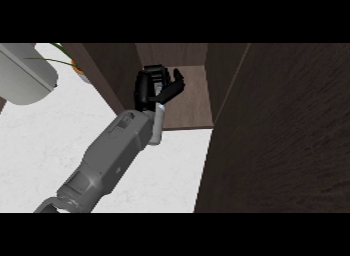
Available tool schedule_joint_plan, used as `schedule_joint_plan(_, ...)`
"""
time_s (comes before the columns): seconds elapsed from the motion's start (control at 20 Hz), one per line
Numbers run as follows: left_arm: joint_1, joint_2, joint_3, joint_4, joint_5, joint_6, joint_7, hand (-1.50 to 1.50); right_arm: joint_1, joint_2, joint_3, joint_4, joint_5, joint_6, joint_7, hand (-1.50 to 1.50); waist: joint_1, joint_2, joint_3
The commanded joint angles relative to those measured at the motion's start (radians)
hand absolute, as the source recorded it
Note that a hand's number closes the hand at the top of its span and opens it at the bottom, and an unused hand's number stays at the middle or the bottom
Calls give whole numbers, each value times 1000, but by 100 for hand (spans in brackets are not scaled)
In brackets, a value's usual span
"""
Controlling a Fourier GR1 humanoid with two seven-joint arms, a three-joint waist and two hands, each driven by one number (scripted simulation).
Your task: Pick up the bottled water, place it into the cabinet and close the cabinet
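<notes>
The left hand (160,86) is up inside the cabinet's open compartment, its black palm turned away from the left inner wall (110,75), and its grey forearm slants up to it from the view's lower left. From this angle I cannot tell whether the hand is clamped on anything or spread apart. Touching the wrist on its right side is a pale, slender shape that I take for the bottled water (156,127). Its upper end is hidden behind the palm and its lower end reaches past the front lip of the shelf (191,102), so the bottle seems to be at the cabinet's mouth, part in and part out, and probably carried in upright so that it can stand on the shelf board. The hand keeps to the left of the opening, likely because the arm comes in from that side. The tall dark cabinet door (296,135) fills the right of the view, swung open toward the robot to leave room for the arm, and closing it is the step not yet done. Below lies the white speckled surface (38,150), and at the upper left are a large white rounded object (12,70) and a small potted plant (76,64), both well apart from the work. The right hand does not show
</notes>
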Motion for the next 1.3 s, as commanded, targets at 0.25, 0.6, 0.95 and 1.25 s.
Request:
schedule_joint_plan(0.25, -117, 0, 38, 210, -10, 83, -102, 150, 91, -47, 9, -79, -20, 35, -60, -150, -19, 5, 0)
schedule_joint_plan(0.6, -170, 0, 33, 343, -58, 69, -130, -150, 65, -46, -51, -67, -69, 45, -58, -150, -23, 13, 0)
schedule_joint_plan(0.95, -227, 0, 87, 368, -25, 55, -121, -150, 77, -72, -66, -63, -91, 73, -102, -150, -39, 18, 0)
schedule_joint_plan(1.25, -244, 38, 123, 388, -16, -44, -131, -150, 59, -63, -67, -75, -86, 73, -76, -150, -28, 19, -1)
